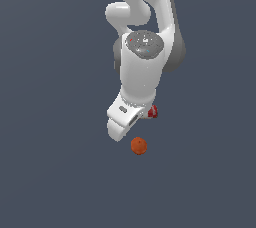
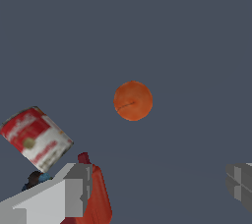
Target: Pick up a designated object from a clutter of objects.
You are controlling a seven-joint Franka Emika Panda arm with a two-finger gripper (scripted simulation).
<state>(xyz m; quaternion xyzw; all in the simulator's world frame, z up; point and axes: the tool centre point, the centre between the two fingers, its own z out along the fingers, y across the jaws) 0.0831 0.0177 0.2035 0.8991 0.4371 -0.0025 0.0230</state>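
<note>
The orange ball (image 1: 138, 145) lies alone on the grey floor, just in front of the arm's white hand in the exterior view. In the wrist view the orange ball (image 2: 133, 100) sits ahead of the gripper (image 2: 160, 188), apart from it and not between the fingers. The two grey fingertips (image 2: 78, 188) stand far apart, so the gripper is open and holds nothing. The red-and-white can (image 2: 35, 138) lies tilted beside one finger, with a dark red bottle-like piece (image 2: 96, 196) partly behind that finger. In the exterior view the arm hides the fingers and most of the clutter.
A sliver of red and white (image 1: 153, 111) shows beside the wrist in the exterior view. A small dark and blue item (image 2: 35, 179) peeks out beside the can in the wrist view. Plain grey floor lies all around.
</note>
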